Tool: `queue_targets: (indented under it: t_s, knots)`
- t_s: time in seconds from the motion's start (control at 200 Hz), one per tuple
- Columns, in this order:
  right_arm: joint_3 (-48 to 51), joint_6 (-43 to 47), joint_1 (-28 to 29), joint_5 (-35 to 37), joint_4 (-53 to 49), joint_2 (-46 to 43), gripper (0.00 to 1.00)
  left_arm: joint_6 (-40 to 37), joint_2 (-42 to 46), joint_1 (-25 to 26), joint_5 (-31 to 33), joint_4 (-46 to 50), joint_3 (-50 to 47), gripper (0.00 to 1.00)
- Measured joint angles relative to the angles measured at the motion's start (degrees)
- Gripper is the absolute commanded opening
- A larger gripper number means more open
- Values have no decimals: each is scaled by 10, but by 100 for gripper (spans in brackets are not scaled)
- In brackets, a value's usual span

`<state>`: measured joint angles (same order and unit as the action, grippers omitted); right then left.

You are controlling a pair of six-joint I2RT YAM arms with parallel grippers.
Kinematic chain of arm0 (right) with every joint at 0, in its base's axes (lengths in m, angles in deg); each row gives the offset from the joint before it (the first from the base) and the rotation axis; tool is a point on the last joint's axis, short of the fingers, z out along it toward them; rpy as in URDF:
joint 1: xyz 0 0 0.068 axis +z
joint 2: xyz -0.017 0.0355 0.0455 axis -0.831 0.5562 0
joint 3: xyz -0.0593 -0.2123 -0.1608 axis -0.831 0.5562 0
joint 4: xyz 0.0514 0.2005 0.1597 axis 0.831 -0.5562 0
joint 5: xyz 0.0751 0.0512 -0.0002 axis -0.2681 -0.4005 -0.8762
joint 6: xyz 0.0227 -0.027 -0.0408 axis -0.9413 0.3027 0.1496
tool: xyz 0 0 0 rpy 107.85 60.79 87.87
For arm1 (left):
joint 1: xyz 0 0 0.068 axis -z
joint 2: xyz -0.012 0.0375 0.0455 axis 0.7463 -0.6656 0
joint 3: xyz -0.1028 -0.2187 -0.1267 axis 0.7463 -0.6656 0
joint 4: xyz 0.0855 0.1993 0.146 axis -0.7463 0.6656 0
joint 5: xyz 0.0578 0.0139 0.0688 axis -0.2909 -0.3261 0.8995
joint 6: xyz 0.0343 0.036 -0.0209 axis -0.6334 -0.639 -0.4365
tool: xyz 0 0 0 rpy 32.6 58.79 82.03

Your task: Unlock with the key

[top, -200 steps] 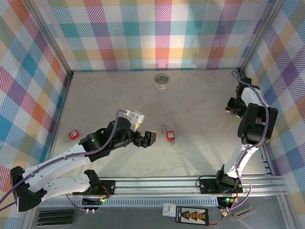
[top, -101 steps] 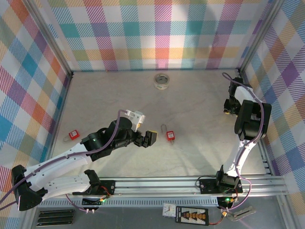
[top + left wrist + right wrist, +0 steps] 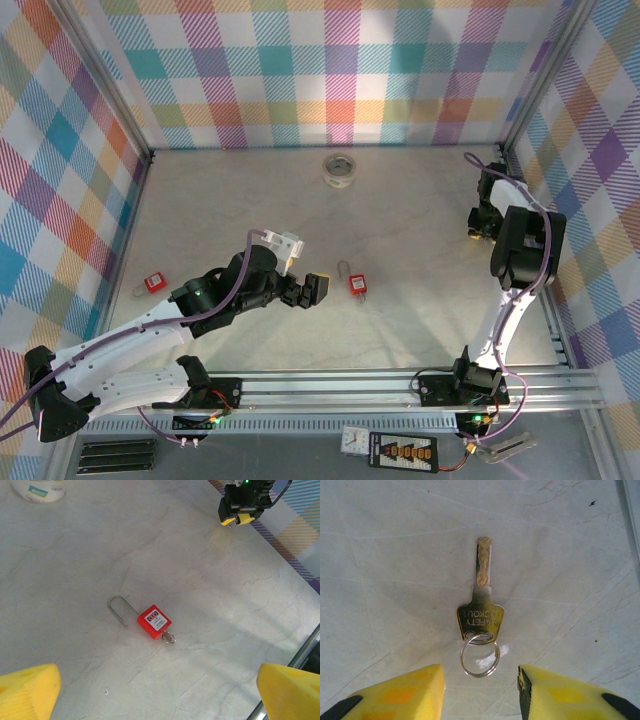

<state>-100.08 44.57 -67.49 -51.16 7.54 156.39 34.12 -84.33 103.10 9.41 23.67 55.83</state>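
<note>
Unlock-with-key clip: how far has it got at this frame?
Done: nothing visible beyond the approach. In hand: the right gripper is open over the key, which lies flat on the table, ungripped. Remaining: grasp the key, carry it to the red padlock near the open left gripper, insert, turn.

Small flat metal key (image 3: pixel 481 611), brassy at the head and along the toothed blade, stamped SAFETY LOCKOUT. Lies loose and flat on the pale veined table (image 3: pixel 385 555), blade pointing away from the right wrist camera, head nearest it. Carries a thin wire ring (image 3: pixel 479 656) through the head, also lying flat.
</note>
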Motion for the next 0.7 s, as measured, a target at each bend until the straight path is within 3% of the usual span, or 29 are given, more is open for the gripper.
queue_targets:
  t_s: [0.7]
  knots:
    - [-10, 6, 2, -10, -12, 22, 4, 0, -9, -2, 4, 4, 0, 100]
